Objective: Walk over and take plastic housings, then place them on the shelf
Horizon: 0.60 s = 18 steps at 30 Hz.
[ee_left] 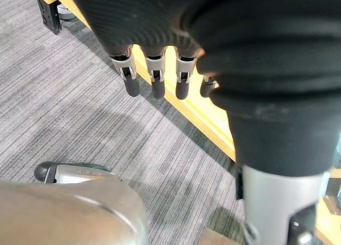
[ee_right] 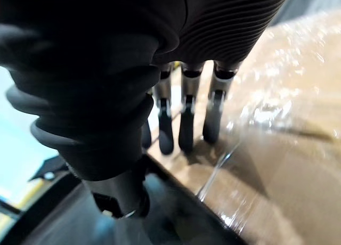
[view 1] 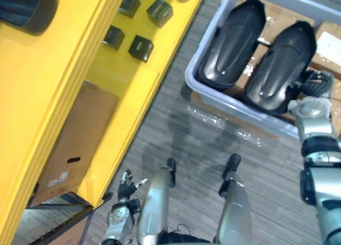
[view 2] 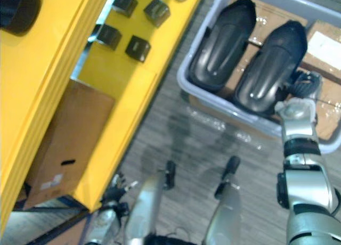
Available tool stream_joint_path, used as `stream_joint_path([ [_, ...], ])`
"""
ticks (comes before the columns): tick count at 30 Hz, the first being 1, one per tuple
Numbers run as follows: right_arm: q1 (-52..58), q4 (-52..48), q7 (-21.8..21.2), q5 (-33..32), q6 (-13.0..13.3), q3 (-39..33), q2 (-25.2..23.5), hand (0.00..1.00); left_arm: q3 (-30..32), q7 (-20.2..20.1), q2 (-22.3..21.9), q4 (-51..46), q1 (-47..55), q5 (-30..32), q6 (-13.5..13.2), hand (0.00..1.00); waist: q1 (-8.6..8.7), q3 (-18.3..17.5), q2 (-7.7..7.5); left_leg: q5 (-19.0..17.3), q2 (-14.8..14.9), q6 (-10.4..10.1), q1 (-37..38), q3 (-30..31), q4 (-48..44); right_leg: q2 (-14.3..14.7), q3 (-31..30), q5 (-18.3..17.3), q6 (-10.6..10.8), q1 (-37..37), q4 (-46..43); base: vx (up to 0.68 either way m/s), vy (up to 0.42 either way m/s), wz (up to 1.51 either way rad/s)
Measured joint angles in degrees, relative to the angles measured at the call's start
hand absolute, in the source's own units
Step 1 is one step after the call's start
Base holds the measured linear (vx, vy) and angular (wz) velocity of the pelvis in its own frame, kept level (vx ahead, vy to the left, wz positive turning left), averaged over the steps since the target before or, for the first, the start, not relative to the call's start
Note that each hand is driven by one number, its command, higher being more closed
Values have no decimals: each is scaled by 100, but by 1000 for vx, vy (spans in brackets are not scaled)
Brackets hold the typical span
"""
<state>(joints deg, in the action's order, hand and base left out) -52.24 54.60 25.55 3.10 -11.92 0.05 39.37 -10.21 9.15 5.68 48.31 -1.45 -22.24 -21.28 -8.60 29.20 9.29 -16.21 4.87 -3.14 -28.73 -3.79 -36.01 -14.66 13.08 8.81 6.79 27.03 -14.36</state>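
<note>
plastic housings [view 1: 279, 64] in a bin [view 1: 213, 92], carpet [view 1: 186, 144] below (yellow shelf [view 1: 133, 80] beside); left hand [ee_left: 154, 80], right hand [ee_right: 184, 128] fingers straight.

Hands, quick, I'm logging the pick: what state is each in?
Left hand: open, fingers straight, holding nothing.
Right hand: open, fingers straight by a plastic housing, not gripping it.

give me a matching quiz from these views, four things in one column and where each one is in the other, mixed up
Things:
1 black housings
2 small dark cubes
3 cardboard box
4 right hand

Places:
A in the yellow shelf unit, partly hidden by its upper board
B lying in the grey bin
C by the bin's near rim, next to a housing
D grouped in the open on a shelf board

Pairs: 1-B, 2-D, 3-A, 4-C
</note>
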Motion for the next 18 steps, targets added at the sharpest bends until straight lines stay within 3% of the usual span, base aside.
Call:
stream_joint_path([
  [4,-43,65,60,293,-345,142,16,100,-33,68,-152,-5,-1,-33,2,0,-9,-63,96,2,-7,1,-12,9,10,-10,22,0,0,8,2,-5,51,2],
  [11,-73,257,83,1118,-883,311,35,100,-236,85,-169,-67,-27,-43,-6,0,-9,-71,117,18,2,3,-22,19,10,-18,38,-3,-5,7,1,-28,35,1],
  [18,-210,346,83,1578,-1112,455,404,100,-458,126,-175,-267,-21,-47,11,0,-8,-46,244,26,13,-1,-39,33,33,-17,67,-5,-7,10,17,-19,46,1],
])
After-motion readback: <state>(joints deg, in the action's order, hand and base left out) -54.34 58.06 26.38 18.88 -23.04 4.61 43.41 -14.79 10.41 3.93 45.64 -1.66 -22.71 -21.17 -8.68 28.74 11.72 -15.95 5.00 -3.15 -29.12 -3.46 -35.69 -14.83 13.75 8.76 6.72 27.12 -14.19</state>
